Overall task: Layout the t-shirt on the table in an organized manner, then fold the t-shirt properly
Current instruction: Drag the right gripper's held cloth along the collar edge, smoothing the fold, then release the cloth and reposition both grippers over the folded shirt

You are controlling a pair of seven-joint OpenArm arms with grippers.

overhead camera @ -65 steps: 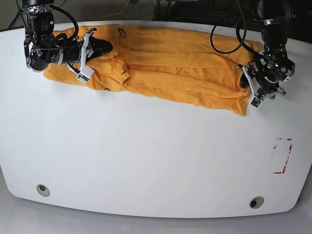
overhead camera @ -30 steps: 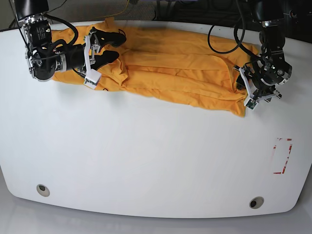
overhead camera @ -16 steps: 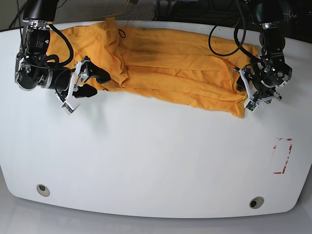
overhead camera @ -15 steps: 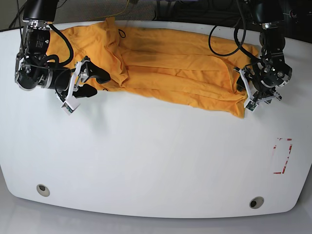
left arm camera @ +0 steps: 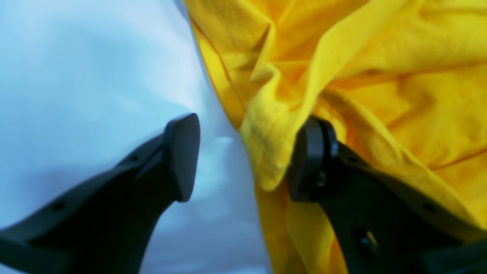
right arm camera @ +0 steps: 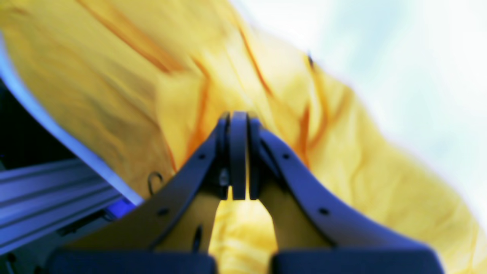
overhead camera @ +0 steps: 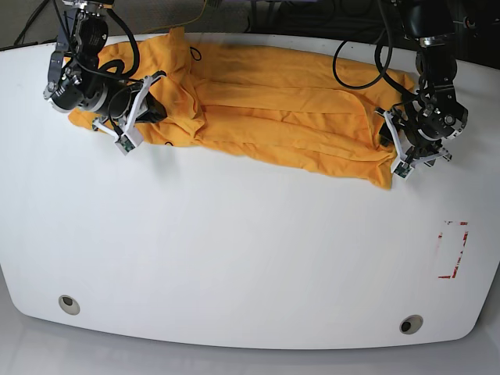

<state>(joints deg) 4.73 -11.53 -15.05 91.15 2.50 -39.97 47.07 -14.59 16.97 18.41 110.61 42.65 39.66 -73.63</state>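
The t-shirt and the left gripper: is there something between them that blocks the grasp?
Nothing visible does. The left gripper is open astride a corner fold of the t-shirt: one finger is against the fabric, the other over the bare table.

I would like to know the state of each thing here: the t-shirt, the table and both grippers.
t-shirt: bunched in a wrinkled band along the far edge, not spread flat, not folded.
table: bare in front of the t-shirt.
left gripper: open, a fabric edge hanging between its fingers.
right gripper: shut, over the t-shirt; whether it pinches fabric is unclear.
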